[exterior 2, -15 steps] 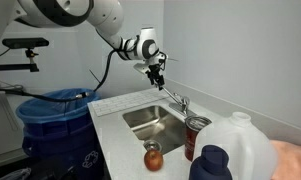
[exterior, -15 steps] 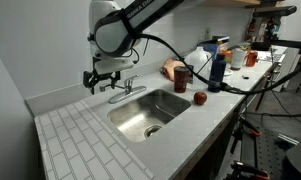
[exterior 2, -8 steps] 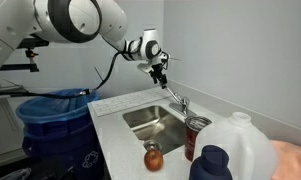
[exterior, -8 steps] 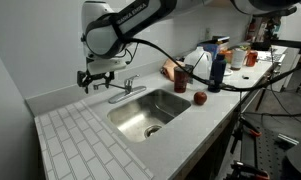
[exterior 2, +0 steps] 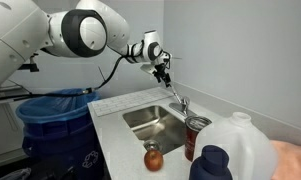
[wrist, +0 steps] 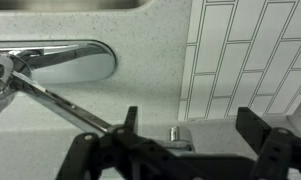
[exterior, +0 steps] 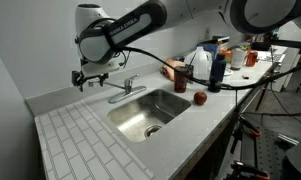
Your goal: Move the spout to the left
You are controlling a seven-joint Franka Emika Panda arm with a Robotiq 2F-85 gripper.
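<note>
Spout (wrist: 60, 103), over the worktop (wrist: 150, 70) near its back edge beside the sink (exterior: 160, 105), ends just beside one finger (wrist: 130, 122) of the spread, empty end effector (wrist: 190, 118), so I judge a sideways push may glance off the slick round tube or scrape that finger along the worktop.

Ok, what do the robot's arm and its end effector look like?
The arm is glossy white, built of rounded segments with dark bands at the joints. A black cable loops to the wrist. The end effector is black, with two blocky fingers. No markings are legible.
</note>
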